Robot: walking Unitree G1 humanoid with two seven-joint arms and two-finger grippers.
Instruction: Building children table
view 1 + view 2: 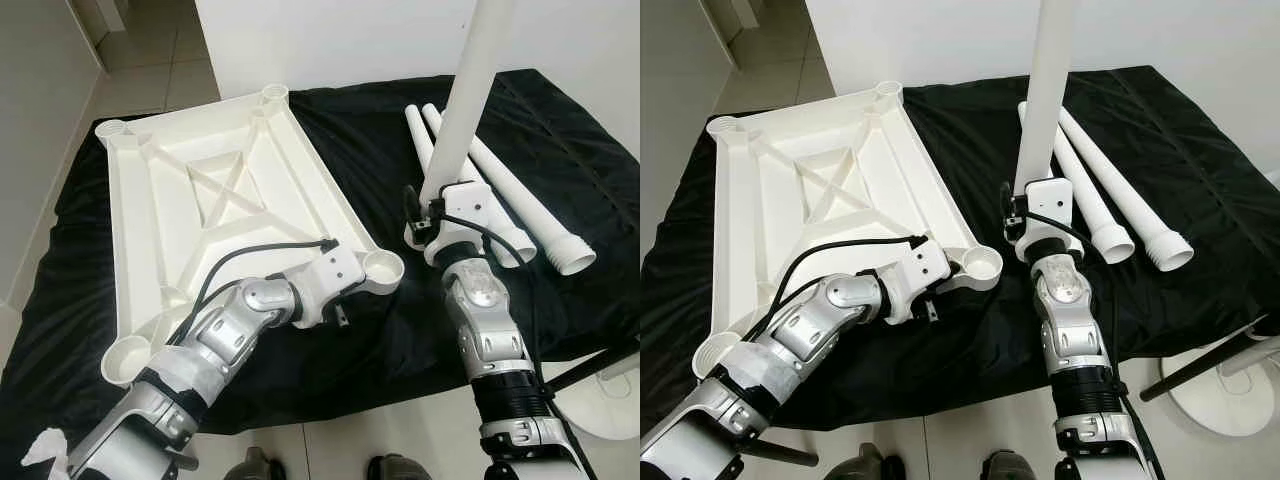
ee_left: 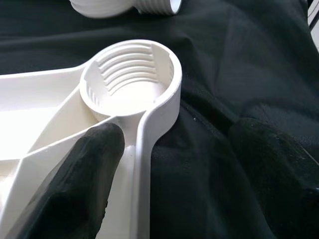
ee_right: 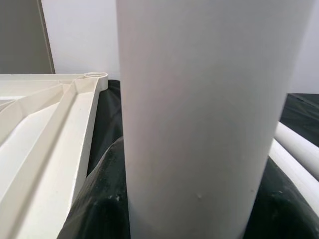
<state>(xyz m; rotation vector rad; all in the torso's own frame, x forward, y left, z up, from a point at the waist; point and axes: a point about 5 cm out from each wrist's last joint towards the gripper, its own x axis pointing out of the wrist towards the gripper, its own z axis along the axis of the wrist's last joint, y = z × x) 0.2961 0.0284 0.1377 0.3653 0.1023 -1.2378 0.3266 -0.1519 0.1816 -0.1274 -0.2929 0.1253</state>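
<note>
Right gripper (image 1: pixel 1028 205) is clenched around a white table leg (image 1: pixel 1048 95), holding it upright above the black cloth (image 1: pixel 970 340), apparently so its threaded end can go down into a socket. Left gripper (image 2: pixel 164 164) straddles the rim of the upturned white tabletop (image 1: pixel 215 190), one finger (image 2: pixel 82 174) inside the frame and one outside on the cloth, apart and not squeezing, likely bracing it just beside the near-right threaded corner socket (image 2: pixel 132 74). Spare legs (image 1: pixel 520 205) lie on the cloth to the right.
</note>
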